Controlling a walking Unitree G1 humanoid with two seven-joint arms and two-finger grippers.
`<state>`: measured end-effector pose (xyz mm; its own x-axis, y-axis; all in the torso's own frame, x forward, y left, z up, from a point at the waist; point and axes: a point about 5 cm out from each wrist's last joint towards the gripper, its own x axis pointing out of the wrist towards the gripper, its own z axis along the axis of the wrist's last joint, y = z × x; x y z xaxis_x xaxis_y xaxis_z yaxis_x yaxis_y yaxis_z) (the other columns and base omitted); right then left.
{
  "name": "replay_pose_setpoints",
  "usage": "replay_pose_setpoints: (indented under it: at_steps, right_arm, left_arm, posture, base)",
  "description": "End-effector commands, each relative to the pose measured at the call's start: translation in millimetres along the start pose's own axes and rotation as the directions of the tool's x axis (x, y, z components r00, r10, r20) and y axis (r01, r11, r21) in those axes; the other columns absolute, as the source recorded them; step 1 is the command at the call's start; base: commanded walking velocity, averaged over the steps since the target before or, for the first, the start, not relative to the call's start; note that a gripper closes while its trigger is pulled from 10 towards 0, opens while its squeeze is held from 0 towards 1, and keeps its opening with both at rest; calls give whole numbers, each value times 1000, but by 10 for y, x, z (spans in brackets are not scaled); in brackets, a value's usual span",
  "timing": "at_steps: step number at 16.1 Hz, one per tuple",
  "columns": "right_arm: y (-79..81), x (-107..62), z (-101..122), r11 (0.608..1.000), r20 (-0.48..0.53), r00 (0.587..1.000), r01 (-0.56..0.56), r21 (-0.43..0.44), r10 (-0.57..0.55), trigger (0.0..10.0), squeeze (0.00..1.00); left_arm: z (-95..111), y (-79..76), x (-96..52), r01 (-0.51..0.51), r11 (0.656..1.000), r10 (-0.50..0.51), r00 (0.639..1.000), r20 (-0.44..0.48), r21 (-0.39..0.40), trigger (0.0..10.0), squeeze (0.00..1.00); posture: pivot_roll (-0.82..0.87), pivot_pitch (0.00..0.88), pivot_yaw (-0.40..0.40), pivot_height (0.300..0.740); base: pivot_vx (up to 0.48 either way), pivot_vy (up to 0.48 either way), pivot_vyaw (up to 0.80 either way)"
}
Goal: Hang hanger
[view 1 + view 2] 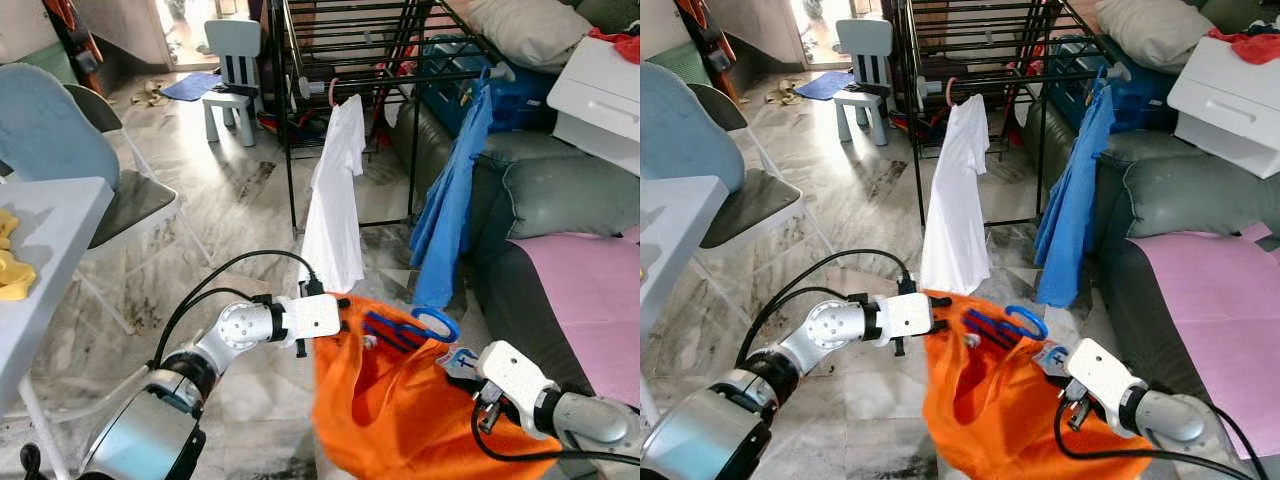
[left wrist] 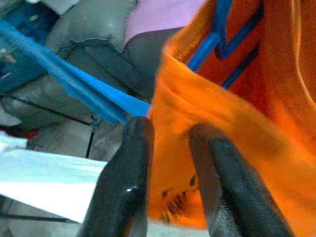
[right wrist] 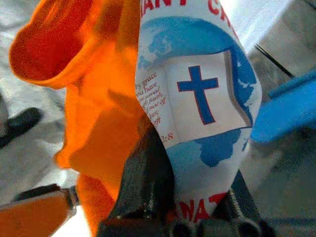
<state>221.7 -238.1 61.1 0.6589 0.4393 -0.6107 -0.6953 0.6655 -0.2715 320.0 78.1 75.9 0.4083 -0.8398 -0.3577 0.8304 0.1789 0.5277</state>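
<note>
An orange shirt (image 1: pixel 400 400) hangs spread between my two grippers, low in front of me. A blue hanger (image 1: pixel 415 325) sits inside its neck, with the hook sticking out at the top. My left gripper (image 1: pixel 345 322) is open at the shirt's left edge; orange cloth lies between its fingers (image 2: pixel 126 187). My right gripper (image 1: pixel 465 365) is shut on the right side, pinching the shirt's white and blue printed patch (image 3: pixel 197 108). The black drying rack (image 1: pixel 340 60) stands farther ahead.
A white shirt (image 1: pixel 335 200) and a blue shirt (image 1: pixel 450 200) hang from the rack. On the right is a grey sofa with a pink cover (image 1: pixel 590 300) and a white drawer unit (image 1: pixel 600 90). A white table (image 1: pixel 40 240) and chair (image 1: pixel 130 190) stand left.
</note>
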Motion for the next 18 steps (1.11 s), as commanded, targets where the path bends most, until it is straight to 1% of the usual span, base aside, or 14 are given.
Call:
replay_pose_setpoints:
  at_steps: [1,2,3,4,5,7,8,9,10,11,13,15,17,18]
  right_arm:
    - [-79,23,15,998,-1,998,66,22,-66,0,0]
    - [-87,37,1,996,-7,997,82,36,-82,0,0]
    - [-115,97,-49,983,-27,987,163,86,-161,0,0]
    - [-123,156,-78,961,-38,973,229,157,-226,0,0]
    - [-123,194,-94,943,-48,964,267,198,-263,0,0]
    - [-121,278,-114,884,-64,932,358,301,-356,0,0]
    - [-125,306,-117,851,-70,917,391,351,-393,0,0]
    - [-133,321,-123,825,-78,905,414,385,-418,0,0]
    - [-148,339,-133,784,-92,886,448,431,-455,0,0]
    - [-114,426,-197,635,-165,828,524,567,-536,0,0]
    - [-32,485,-240,590,-190,817,534,605,-545,0,0]
    - [37,545,-284,527,-201,810,525,669,-551,0,0]
    - [106,584,-320,517,-209,811,523,677,-547,0,0]
    - [159,631,-330,513,-198,819,505,694,-539,0,0]
  left_arm:
    - [4,55,-16,-50,997,51,999,15,-50,10000,1000]
    - [2,68,-18,-65,995,67,998,18,-75,10000,1000]
    - [-43,124,-33,-160,965,165,986,5,-209,10000,1000]
    - [-153,151,-63,-291,899,281,957,-77,-327,10000,1000]
    - [-246,154,-95,-378,831,346,926,-152,-408,10000,1000]
    - [-442,114,-189,-529,687,426,849,-314,-499,10000,1000]
    - [-499,91,-222,-562,632,436,827,-354,-534,10000,1000]
    - [-531,79,-242,-582,602,442,813,-379,-547,10000,1000]
    - [-571,65,-268,-606,565,445,795,-412,-560,10000,1000]
    - [-721,-11,-356,-707,424,433,707,-559,-566,10000,1000]
    - [-794,-104,-393,-736,394,407,676,-614,-550,10000,1000]
    - [-883,-233,-452,-763,397,378,643,-666,-510,10000,1000]
    - [-935,-321,-490,-769,395,356,633,-688,-503,10000,1000]
    - [-984,-432,-518,-769,377,320,631,-706,-517,10000,1000]
  posture:
    - [-29,0,17,740]
    - [-29,0,17,740]
    - [-29,0,18,740]
    - [-30,0,19,740]
    - [-32,0,17,740]
    - [-34,0,15,740]
    - [-30,0,8,740]
    - [-30,0,8,740]
    - [-28,0,4,740]
    - [-20,0,-5,740]
    - [-12,0,-8,740]
    - [-2,0,-13,740]
    - [-4,0,-20,740]
    - [-6,0,-26,740]
  base:
    - [0,0,0]
    - [0,0,0]
    - [0,0,0]
    - [0,0,0]
    - [0,0,0]
    - [0,0,0]
    - [0,0,0]
    - [0,0,0]
    - [0,0,0]
    - [0,0,0]
    - [0,0,0]
    - [0,0,0]
    - [0,0,0]
    - [0,0,0]
